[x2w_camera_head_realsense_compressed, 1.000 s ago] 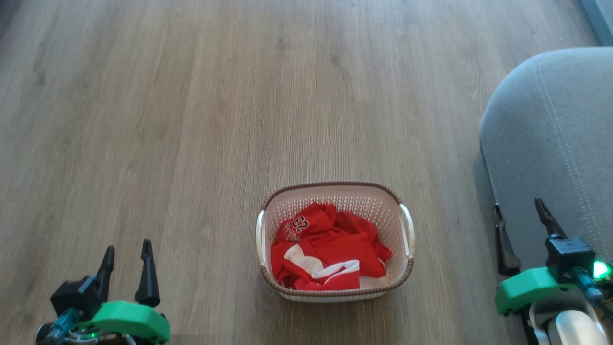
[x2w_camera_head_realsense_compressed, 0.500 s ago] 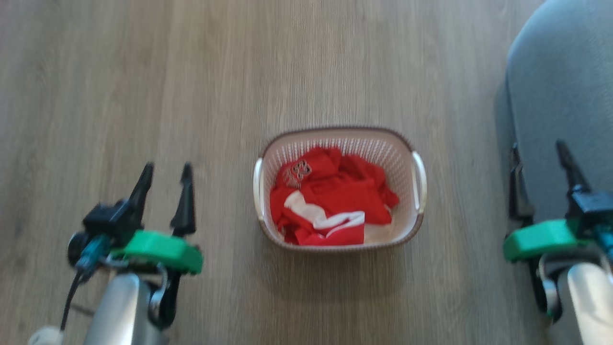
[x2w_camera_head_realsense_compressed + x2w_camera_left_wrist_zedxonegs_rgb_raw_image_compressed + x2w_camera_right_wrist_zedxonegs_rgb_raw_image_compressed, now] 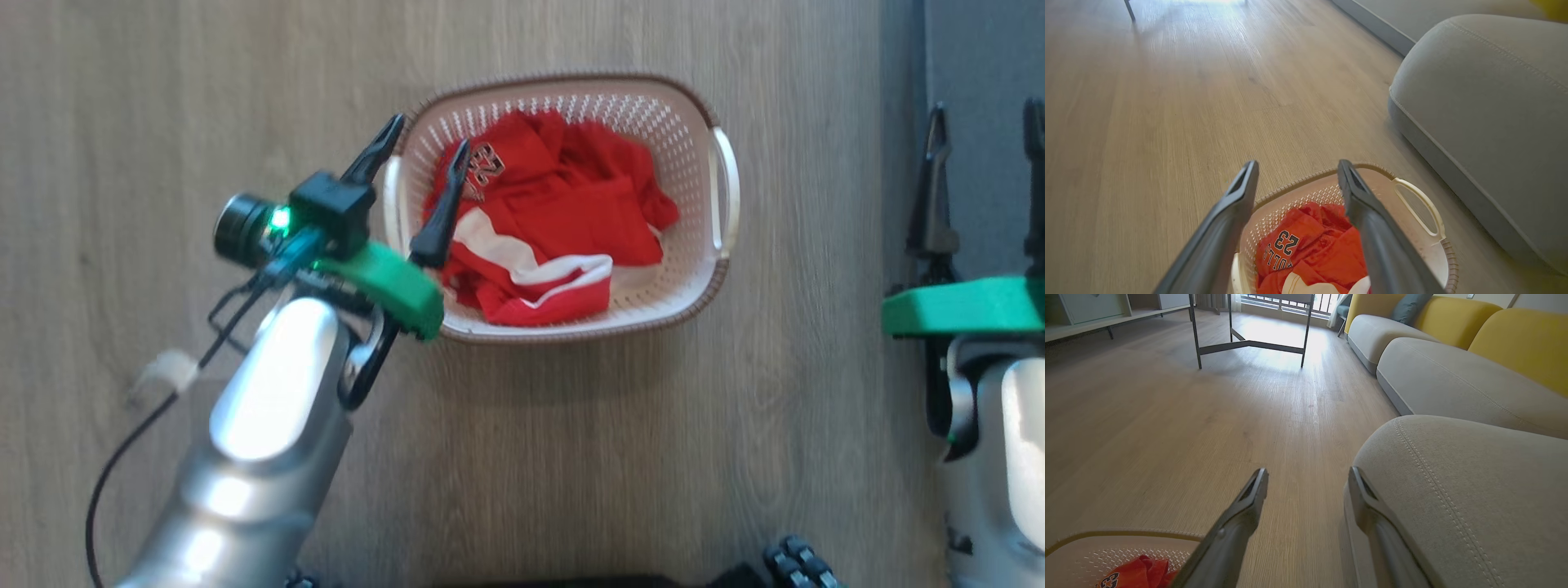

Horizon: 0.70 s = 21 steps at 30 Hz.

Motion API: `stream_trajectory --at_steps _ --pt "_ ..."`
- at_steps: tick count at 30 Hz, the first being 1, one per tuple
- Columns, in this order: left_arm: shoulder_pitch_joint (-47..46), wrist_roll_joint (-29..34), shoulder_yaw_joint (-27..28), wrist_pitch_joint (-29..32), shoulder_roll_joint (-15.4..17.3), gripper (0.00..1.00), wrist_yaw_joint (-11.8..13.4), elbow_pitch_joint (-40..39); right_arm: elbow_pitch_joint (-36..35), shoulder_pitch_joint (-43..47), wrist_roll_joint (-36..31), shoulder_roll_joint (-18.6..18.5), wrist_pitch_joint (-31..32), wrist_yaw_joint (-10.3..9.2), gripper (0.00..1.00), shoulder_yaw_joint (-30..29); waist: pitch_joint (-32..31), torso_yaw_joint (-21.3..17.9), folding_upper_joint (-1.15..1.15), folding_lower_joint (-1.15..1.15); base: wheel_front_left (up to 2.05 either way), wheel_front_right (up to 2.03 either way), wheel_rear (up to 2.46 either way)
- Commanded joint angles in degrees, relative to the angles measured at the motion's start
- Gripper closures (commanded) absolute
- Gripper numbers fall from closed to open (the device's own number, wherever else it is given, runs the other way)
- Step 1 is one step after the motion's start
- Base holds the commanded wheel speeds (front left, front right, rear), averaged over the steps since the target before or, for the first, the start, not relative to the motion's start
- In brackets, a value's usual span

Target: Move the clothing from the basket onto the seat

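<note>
Left gripper point(image 3: 430, 135) is spread wide and empty, hovering at the basket's point(image 3: 653, 122) left rim with one finger over the red clothing point(image 3: 563, 220) heaped inside. The basket sits on the wooden floor point(image 3: 163, 98). Right gripper point(image 3: 986, 110) is wide and empty too, at the edge of the grey seat point(image 3: 1474, 490).

Left gripper point(image 3: 432, 132) extended forward, jaws apart — right gripper point(image 3: 987, 109) likewise spread.
</note>
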Motion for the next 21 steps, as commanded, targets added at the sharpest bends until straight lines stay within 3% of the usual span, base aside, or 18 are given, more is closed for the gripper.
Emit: stream_trajectory --at_steps 1,9,21 --pt "-3.1 0.8 0.2 0.0 1.3 0.0 -0.4 0.6 -2.7 -0.6 -0.5 0.2 -0.7 0.41 0.0 1.0 3.8 -2.7 0.0 -0.01 0.0 0.0 0.0" --pt "-13.2 1.2 -5.3 3.3 0.4 0.0 -0.4 10.5 -5.2 -1.8 -0.4 1.5 -0.7 0.41 0.0 1.1 8.5 -5.5 0.0 -0.01 0.0 0.0 0.0" --pt "-23.7 0.3 -12.0 12.9 -0.7 0.0 0.4 24.6 -7.9 -2.1 0.0 2.9 -0.7 0.41 0.0 2.2 13.7 -9.3 0.0 -0.01 0.0 0.0 0.0"
